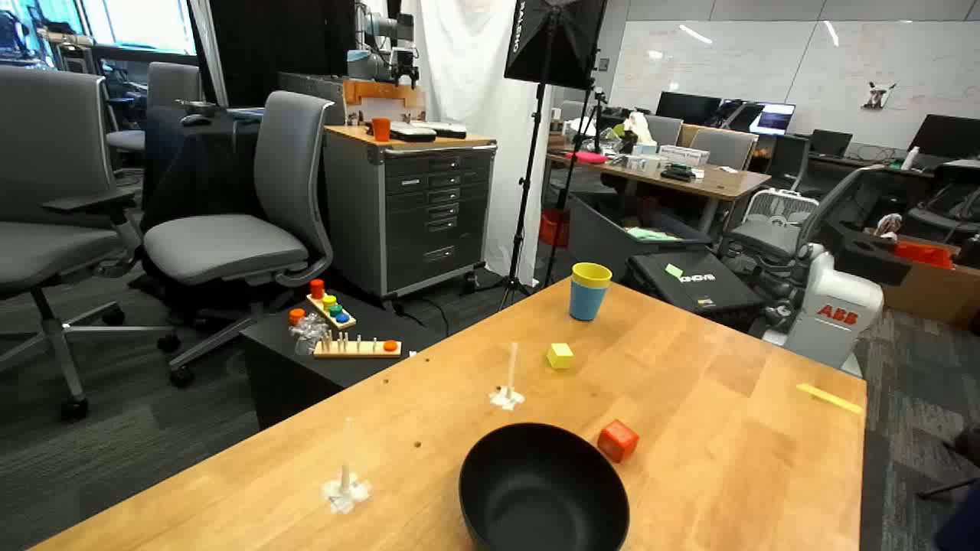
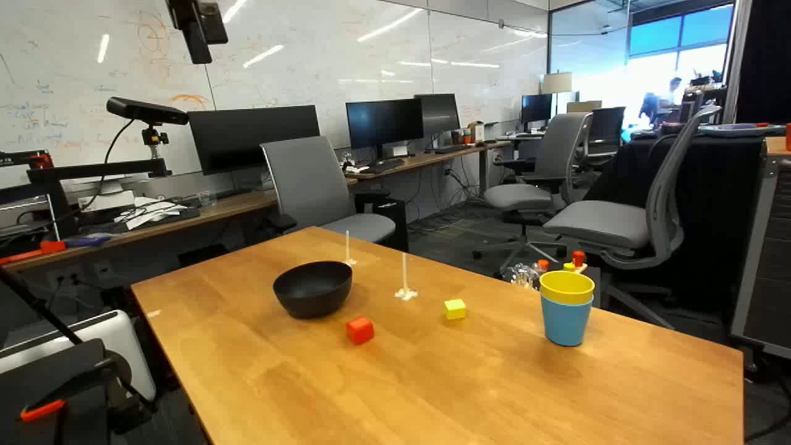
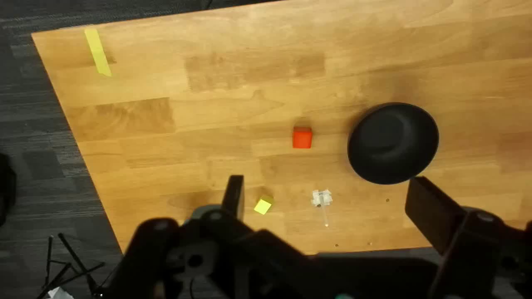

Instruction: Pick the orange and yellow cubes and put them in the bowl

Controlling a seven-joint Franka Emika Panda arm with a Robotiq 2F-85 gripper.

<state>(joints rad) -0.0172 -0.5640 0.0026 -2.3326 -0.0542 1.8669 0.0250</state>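
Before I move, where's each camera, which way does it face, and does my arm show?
Wrist view: above the table, looking down; the open gripper shows at the bottom.
In an exterior view: nearest the bowl, facing the cups; none of your robot shows.
In an exterior view: nearer the orange cube than the bowl, facing the whiteboard; dark part up top may be the gripper.
Both exterior views share bowl, cups, orange cube and yellow cube.

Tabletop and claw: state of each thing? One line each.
Claw: open, holding nothing
Black bowl: upright, empty
Orange-red cube: on the table, outside the bowl, not touching it
Yellow cube: on the table, outside the bowl
Blue cup: upright on the table
Yellow cup: upright, nested in the blue cup
Thin rods: both upright
Yellow strip: lying flat
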